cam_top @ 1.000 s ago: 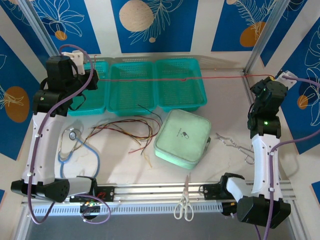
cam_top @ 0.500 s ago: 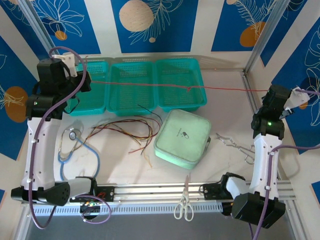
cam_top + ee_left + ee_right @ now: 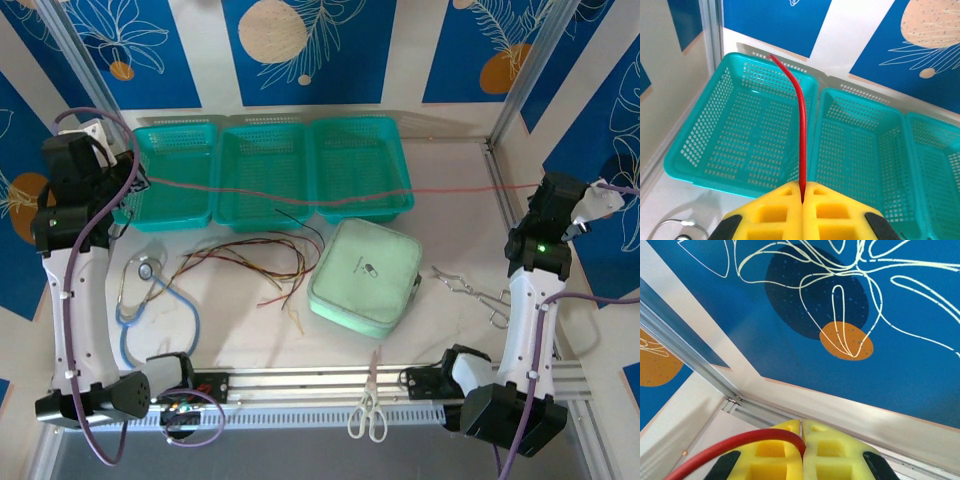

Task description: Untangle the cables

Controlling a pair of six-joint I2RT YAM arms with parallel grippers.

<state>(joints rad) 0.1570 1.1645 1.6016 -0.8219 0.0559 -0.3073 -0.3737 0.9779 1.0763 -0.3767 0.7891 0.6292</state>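
Three teal baskets in a row: left basket (image 3: 180, 150), middle basket (image 3: 265, 150), right basket (image 3: 360, 145). One red cable (image 3: 460, 188) drawn out singly. One tangle of loose cables (image 3: 245, 255) on the surface (image 3: 440, 230), in three colours: black, dark red and tan-yellow; the number of strands within it cannot be resolved. One stethoscope (image 3: 146, 270). One pale green pouch (image 3: 365, 275). One pair of scissors (image 3: 368, 410). One pair of forceps (image 3: 470, 290). Two arms, left arm (image 3: 75, 300) and right arm (image 3: 525, 320), each bearing one gripper: left gripper (image 3: 803, 192), right gripper (image 3: 801, 432), two in all
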